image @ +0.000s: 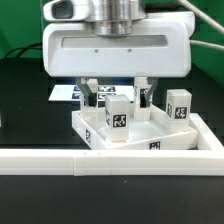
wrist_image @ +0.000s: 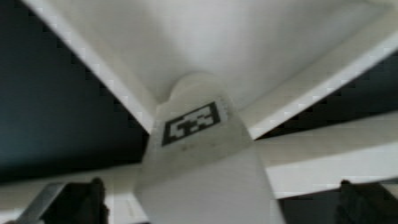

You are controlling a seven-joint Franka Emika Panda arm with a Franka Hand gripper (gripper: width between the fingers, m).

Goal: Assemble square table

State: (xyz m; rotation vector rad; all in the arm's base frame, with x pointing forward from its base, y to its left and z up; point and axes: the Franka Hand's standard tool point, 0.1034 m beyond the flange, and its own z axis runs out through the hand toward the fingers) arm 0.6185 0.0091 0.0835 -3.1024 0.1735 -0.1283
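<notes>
The square table's white slab [image: 150, 132] lies underside up, its rim raised, with a tag on its front edge. One white tagged leg block [image: 118, 116] stands upright near its near-left corner. A second leg block [image: 180, 105] stands at the corner on the exterior view's right. My gripper [image: 118, 98] hangs over the first leg, open, one finger on each side and not touching it. In the wrist view the leg [wrist_image: 192, 140] fills the middle, its tag facing the camera, with the slab's rim corner [wrist_image: 231, 45] behind it. Dark fingertips [wrist_image: 71, 203] flank the leg with gaps.
The long white L-shaped rail [image: 95, 161] runs along the front of the slab and up its side on the exterior view's right. The marker board [image: 68, 93] lies flat behind the slab on the black table. A green wall stands at the back.
</notes>
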